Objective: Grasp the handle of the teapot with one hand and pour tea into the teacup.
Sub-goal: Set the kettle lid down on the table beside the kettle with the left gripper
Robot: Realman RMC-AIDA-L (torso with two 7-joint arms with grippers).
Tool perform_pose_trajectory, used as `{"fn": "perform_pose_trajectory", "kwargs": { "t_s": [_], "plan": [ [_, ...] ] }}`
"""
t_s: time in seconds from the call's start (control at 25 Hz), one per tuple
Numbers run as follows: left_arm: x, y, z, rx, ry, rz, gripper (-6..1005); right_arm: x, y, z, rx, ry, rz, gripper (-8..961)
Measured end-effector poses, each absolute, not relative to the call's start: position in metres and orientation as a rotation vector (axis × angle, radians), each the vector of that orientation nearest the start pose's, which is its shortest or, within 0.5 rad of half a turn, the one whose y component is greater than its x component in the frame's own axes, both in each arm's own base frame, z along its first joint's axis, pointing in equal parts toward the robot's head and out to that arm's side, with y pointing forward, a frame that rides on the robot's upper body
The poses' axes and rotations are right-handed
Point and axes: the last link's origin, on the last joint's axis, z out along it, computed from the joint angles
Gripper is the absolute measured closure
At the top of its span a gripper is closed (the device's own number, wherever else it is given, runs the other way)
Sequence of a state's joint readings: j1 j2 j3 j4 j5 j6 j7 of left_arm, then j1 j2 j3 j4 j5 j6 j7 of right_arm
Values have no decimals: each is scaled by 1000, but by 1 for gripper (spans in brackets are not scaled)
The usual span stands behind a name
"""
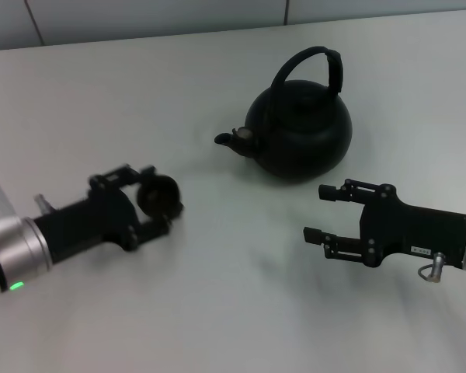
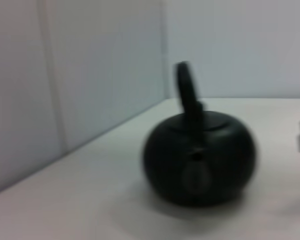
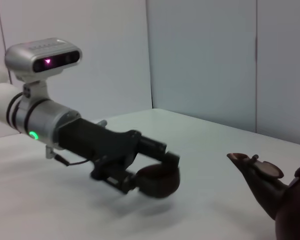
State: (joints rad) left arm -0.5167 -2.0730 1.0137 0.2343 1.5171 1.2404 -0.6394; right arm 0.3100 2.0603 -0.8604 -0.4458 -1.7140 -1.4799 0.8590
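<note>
Two arms are seen, each ending in a matte black gripper built from angular blocks and thin linkage bars. The left gripper (image 1: pixel 151 203) is carried on a brushed silver cylindrical wrist, on which a small green light is lit and dark ring seams are visible. In the right wrist view, a silver camera housing (image 3: pixel 43 56) with a pink-lit lens is mounted above that wrist, and a thin cable is looped beneath it. The right gripper (image 1: pixel 320 211) is fitted with two slender black fingers (image 1: pixel 332 191) with squared tips; a small white label and a metal ring are seen near its silver cuff.
</note>
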Motion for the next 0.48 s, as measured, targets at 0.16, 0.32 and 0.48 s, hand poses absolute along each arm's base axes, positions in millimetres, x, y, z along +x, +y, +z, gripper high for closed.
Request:
{"fn": "perform_pose_trajectory", "kwargs": {
  "t_s": [0.16,0.32,0.48],
  "plan": [
    [-283,306,-78,-2631,-187,-604,300,320,261,-28,-2586,396,710,229],
    [-280,306,-80,-2644,-183,-612,299,320,260,-28,-2589,395,717,229],
    [-281,306,-81,-2642,-187,-602,299,319,260,-28,-2590,393,722,229]
  ]
}}
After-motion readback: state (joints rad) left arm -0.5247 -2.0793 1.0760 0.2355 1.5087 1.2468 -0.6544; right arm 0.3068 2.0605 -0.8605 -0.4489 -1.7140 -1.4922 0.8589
